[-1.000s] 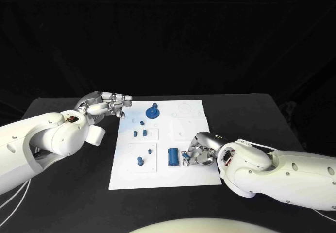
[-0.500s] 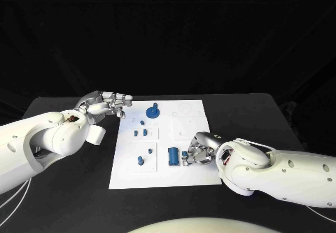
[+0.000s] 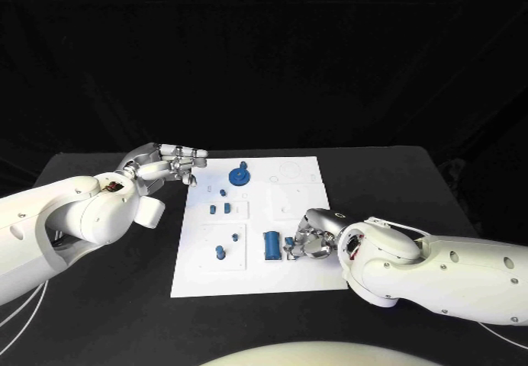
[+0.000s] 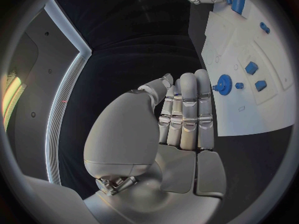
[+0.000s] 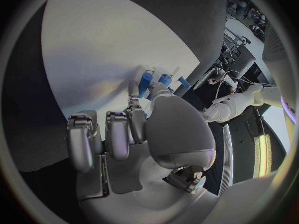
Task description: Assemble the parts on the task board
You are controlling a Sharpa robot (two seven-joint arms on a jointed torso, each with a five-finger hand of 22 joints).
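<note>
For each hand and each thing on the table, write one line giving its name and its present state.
Left hand: fingers curled together, holding nothing, at the board's far left corner.
Right hand: fingers on a small blue part; whether it grips it cannot be told.
Task board: flat on the table.
Gear: on the board, far end.
Cylinder: lying on the board beside the right hand.

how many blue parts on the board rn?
8: a gear at the far edge, a small peg just near-left of it, two blocks mid-left, two pegs near-left, a cylinder centre, one piece at the right hand; others may hide beneath it.
</note>
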